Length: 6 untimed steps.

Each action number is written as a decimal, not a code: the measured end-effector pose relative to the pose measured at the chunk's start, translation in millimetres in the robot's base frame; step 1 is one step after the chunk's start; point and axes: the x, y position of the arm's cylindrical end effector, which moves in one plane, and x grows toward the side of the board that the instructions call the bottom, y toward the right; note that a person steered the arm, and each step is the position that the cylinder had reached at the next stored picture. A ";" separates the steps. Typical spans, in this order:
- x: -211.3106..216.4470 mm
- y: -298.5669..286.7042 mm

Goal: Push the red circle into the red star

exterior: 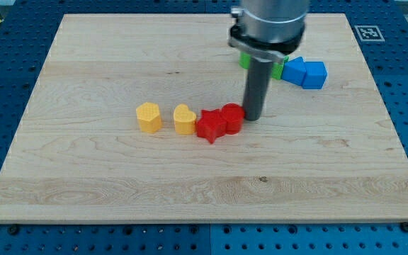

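The red circle (233, 117) sits near the board's middle, touching the red star (210, 125) on its left. My tip (253, 117) stands right against the circle's right side. The rod rises from there to the arm's grey body at the view's top.
A yellow heart (184, 119) touches the star's left side, and a yellow hexagon (148, 116) lies further left. Two blue blocks (305, 72) sit at the right, behind the rod. A green block (245, 61) is mostly hidden behind the arm. The wooden board (83, 184) has blue table around it.
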 end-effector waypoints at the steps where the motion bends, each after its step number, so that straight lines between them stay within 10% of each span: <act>1: 0.1 -2.4; 6: -53.4 -106.4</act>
